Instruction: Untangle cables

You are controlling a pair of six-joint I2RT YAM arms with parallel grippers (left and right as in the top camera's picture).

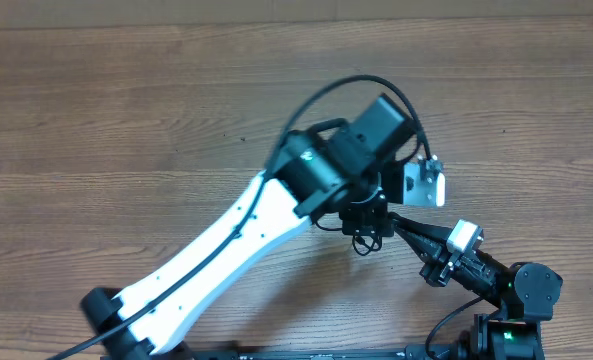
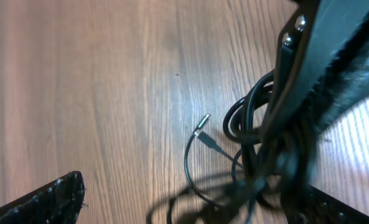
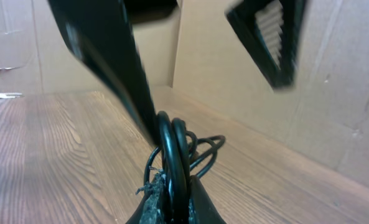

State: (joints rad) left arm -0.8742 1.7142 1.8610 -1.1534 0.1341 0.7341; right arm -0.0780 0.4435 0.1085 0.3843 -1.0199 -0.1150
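Right gripper [image 3: 172, 199], clenched on the thin black looped cables [image 3: 172, 146], holds the bundle over the brown wooden table [image 3: 60, 143]. Beyond it, the left gripper [image 2: 190, 208] stands released, its fingers wide either side of the hanging loops.

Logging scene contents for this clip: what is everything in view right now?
cables: one tangled bundle, strand count unclear, black, right of table centre
silver-tipped plug: one seen, beside the bundle
table: one, brown wood
cardboard wall: brown, beyond the table
left arm: white and black, reaching in from lower left
right arm: black, lower right
left gripper: open, over the bundle
right gripper: shut on the cables
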